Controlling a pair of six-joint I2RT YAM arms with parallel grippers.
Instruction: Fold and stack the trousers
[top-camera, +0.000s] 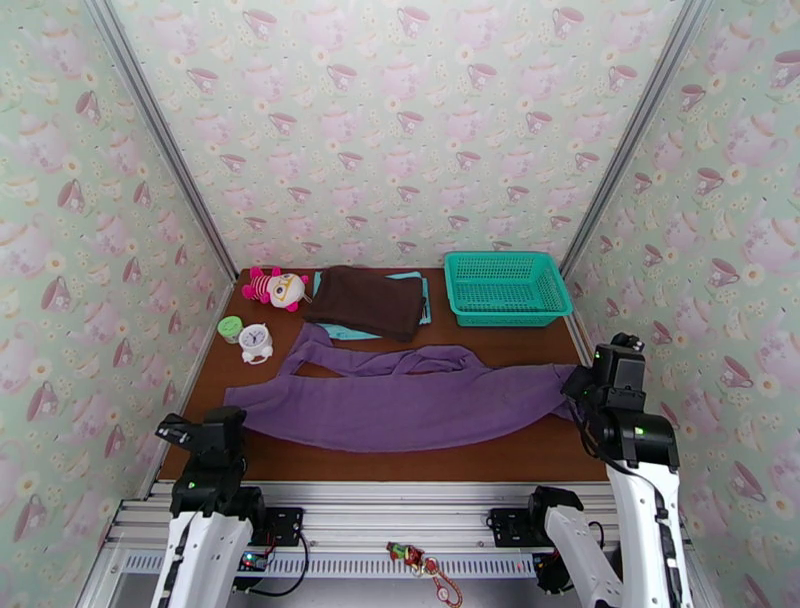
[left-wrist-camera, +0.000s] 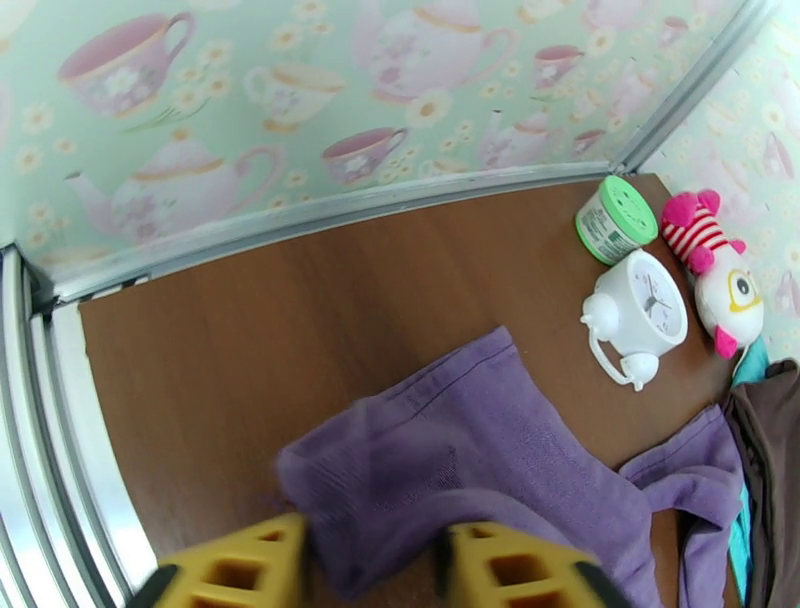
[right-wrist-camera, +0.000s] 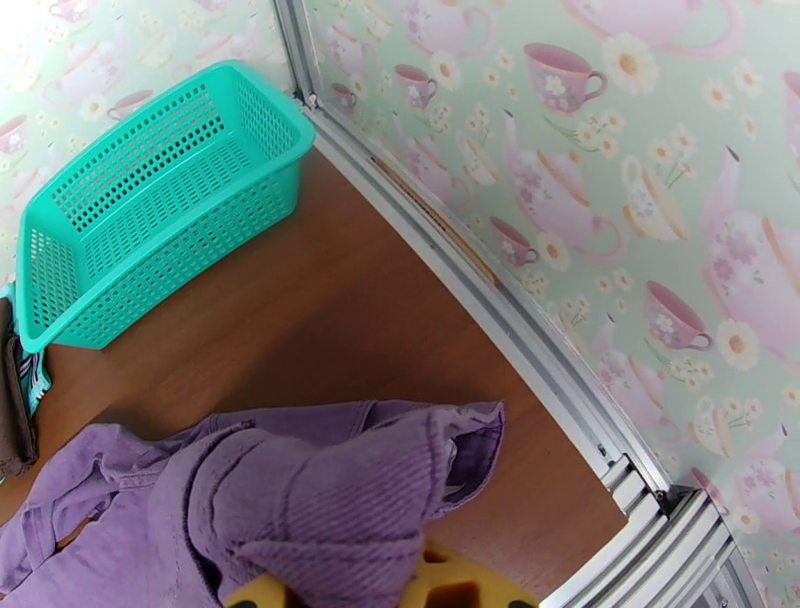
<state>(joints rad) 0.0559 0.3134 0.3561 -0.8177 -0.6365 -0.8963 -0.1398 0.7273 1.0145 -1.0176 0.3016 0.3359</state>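
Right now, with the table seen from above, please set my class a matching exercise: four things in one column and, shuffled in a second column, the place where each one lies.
Things
1. trousers
2. basket
3. clock
4. brown garment

Places
A. far right corner of the table
B. beside the green jar, near the left edge
C. spread across the middle, left to right
D. on the teal cloth, at the far side

Pairs: 1-C, 2-A, 3-B, 4-D
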